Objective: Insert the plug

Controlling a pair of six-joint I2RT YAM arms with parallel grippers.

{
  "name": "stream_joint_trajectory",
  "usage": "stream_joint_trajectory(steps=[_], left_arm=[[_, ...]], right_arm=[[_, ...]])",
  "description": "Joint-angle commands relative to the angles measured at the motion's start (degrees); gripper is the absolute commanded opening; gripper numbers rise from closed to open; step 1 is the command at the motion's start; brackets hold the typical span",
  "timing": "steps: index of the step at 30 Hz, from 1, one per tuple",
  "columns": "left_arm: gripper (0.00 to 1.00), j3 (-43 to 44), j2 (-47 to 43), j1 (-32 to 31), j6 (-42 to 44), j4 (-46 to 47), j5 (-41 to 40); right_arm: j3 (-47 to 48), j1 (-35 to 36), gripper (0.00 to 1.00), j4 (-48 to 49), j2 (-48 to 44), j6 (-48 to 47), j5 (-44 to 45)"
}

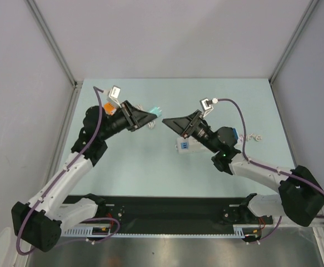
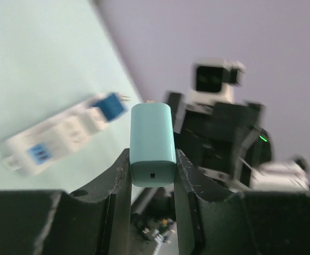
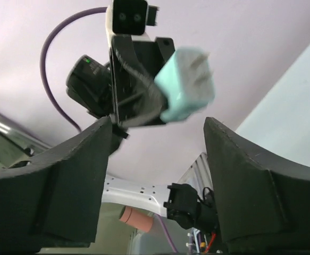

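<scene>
Left wrist view: left gripper (image 2: pixel 152 162) clamps the teal plug (image 2: pixel 152 143) by its sides, held clear of the white power strip (image 2: pixel 53 141), to its left. Near that strip, right gripper (image 3: pixel 157 130) stands with jaws spread, empty.

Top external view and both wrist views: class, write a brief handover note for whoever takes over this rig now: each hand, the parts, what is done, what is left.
Left hand: shut on the teal plug, held above the table, prongs toward the right hand.
Right hand: open, empty, facing the plug.
White power strip: lying on the table near the right hand.
Done: plug picked up.
Left: carry it to the orange power strip and push it in.
</scene>
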Motion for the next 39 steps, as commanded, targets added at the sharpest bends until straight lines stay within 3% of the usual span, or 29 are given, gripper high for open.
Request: stream_joint_trajectory(steps=[1,5,9,14,18,21,24,31,39], left_arm=[[0.00,9.3,2.9,2.7,10.2,-27.2,-14.1],[0.00,16.1,8.3,9.9,15.8,-36.4,-13.7],[0.00,25.6,14.8,10.7,21.7,-45.5,-20.6],[0.00,36.0,23.6,11.2,15.4,-52.7,-37.2],[0.00,48.2,35.8,16.0,8.8,-63.8,-37.2],[0.00,61.0,48.8,18.4,10.0,-76.9,-35.2],[0.00,71.3,58.1,18.7,11.0,-83.0,-37.0],[0.00,73.3,63.8,19.6,7.3,-82.0,-36.0],[0.00,73.6,68.4,21.3,5.1,-81.9,-34.0]], right_arm=[[-2.6,-2.7,0.77,-4.1,-7.7,0.0,0.7],[-4.6,-5.9,0.87,-16.4,-16.8,-3.4,2.8],[-3.1,-6.4,0.89,-31.8,-23.6,-8.6,5.7],[-1.7,-7.7,0.90,-39.9,-28.5,-13.5,7.0],[-0.6,-9.4,0.91,-45.5,-31.0,-16.2,7.6],[0.0,-10.1,0.91,-47.7,-31.8,-17.5,7.4],[0.5,-10.7,0.91,-49.2,-32.1,-18.6,7.4],[2.0,-10.8,1.00,-53.1,-31.5,-20.8,8.9],[2.4,-11.1,1.00,-55.8,-31.2,-21.4,10.3]])
